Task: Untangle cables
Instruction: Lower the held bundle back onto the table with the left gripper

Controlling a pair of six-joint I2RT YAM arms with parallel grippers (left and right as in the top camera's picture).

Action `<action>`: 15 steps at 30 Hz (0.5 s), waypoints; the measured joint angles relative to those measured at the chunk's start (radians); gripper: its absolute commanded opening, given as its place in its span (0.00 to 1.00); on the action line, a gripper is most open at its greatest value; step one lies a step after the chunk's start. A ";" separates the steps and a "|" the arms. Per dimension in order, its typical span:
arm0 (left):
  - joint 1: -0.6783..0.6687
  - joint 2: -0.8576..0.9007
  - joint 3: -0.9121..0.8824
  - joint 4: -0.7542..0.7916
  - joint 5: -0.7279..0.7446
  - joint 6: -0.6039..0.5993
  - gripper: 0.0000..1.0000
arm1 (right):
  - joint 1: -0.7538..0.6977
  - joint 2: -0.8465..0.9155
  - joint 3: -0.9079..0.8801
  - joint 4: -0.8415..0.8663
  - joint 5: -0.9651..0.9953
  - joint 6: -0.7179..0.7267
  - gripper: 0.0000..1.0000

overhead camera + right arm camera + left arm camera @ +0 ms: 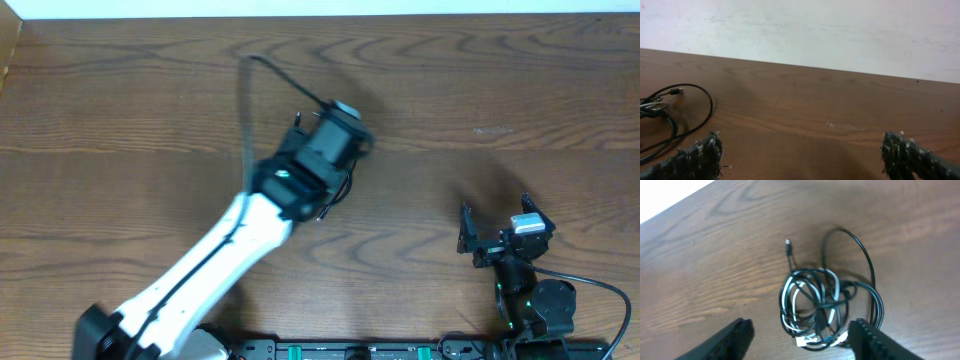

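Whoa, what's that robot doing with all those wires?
It's trying to untangle two cables. The left hand hovers open right above the pile, holding nothing. The black cord and the white cord lie looped together in one knotty bundle on the table, with one big black loop sticking out. The right hand waits open off to the side, away from the cables and touching nothing.
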 measured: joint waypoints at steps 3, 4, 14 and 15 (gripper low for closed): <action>0.069 -0.008 0.000 0.000 0.030 -0.055 0.35 | 0.000 0.000 0.000 0.000 0.000 0.000 0.99; 0.086 0.001 0.000 0.000 0.037 -0.077 0.35 | 0.000 0.000 0.000 0.000 0.000 0.000 0.99; 0.126 0.219 -0.026 0.001 0.201 -0.184 0.33 | 0.000 0.000 0.000 0.000 0.000 0.000 0.99; 0.126 0.250 -0.028 0.000 0.238 -0.186 0.31 | 0.000 0.000 0.000 0.000 0.000 0.000 0.99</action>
